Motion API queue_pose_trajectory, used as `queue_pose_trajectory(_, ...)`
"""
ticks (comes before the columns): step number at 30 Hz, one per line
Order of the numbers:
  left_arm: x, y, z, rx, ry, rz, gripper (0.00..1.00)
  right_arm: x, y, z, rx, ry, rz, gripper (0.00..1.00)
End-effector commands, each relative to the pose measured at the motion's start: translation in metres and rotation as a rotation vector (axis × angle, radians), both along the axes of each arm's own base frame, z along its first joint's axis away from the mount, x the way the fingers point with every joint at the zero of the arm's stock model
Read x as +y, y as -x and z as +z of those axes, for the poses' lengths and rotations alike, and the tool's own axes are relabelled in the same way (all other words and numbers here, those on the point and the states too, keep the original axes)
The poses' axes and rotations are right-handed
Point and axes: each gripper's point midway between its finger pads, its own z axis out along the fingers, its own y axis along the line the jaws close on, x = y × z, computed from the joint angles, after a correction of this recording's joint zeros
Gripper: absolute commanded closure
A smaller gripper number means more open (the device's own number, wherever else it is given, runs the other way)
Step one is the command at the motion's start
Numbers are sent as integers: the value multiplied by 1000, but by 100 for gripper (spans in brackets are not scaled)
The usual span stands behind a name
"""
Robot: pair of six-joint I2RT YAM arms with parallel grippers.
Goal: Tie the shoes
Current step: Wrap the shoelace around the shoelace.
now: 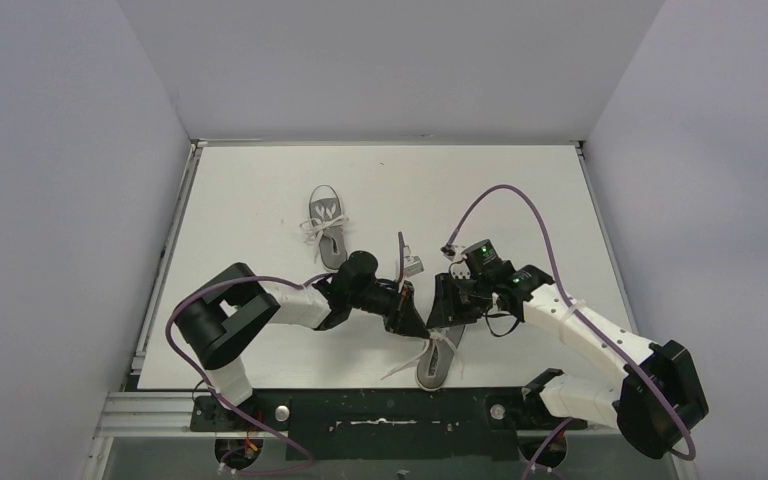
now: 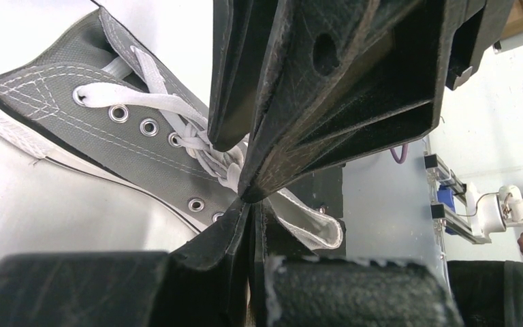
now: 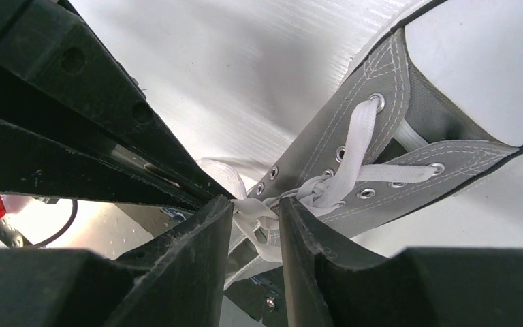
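One grey shoe point(image 1: 438, 366) lies near the table's front edge, its toe away from me, under both grippers. Its grey canvas point(image 2: 75, 95) and eyelets fill the left wrist view, and the same shoe point(image 3: 323, 139) shows in the right wrist view. My left gripper point(image 1: 422, 328) point(image 2: 250, 203) is shut at the knot of the white lace, and a lace loop point(image 2: 317, 230) comes out beside its tips. My right gripper point(image 1: 438, 322) point(image 3: 255, 204) meets it from the other side, with its jaws apart and a bunch of lace point(image 3: 259, 212) between them. The other shoe point(image 1: 326, 222) lies farther back.
The far shoe carries a tied-looking bow point(image 1: 312, 232). A loose lace end point(image 1: 397, 368) trails left of the near shoe. The black base rail point(image 1: 360, 410) runs along the table's front edge. Grey walls close in the left, right and back sides.
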Motion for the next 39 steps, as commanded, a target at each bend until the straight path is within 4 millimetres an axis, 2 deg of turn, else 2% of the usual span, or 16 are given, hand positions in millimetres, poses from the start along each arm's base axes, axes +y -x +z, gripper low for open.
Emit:
queue_pose_trajectory(1,-9,-7,24,-70,73,-37,99,11,-4,15,-47,-88,53,65)
queue_pose_trajectory(7,-4,-3,20,-121,82,-68,99,12,-1,23,-29,-214,87,63)
queue_pose_trajectory(10,-6,-2,19,-136,90,-91,100,11,-1,19,-2,-258,86,64)
queue_pose_trajectory(18,-9,-4,20,-140,106,-90,100,11,1,12,38,-302,100,67)
queue_pose_trajectory(29,-8,-3,20,-145,114,-95,100,10,9,3,80,-324,110,68)
queue_pose_trajectory(31,-8,-3,22,-143,118,-93,100,10,8,2,79,-317,107,73)
queue_pose_trajectory(36,-11,-6,22,-128,119,-82,100,6,6,2,70,-289,102,98)
queue_pose_trajectory(39,-11,-12,18,-94,104,-50,98,-1,4,2,58,-248,79,100)
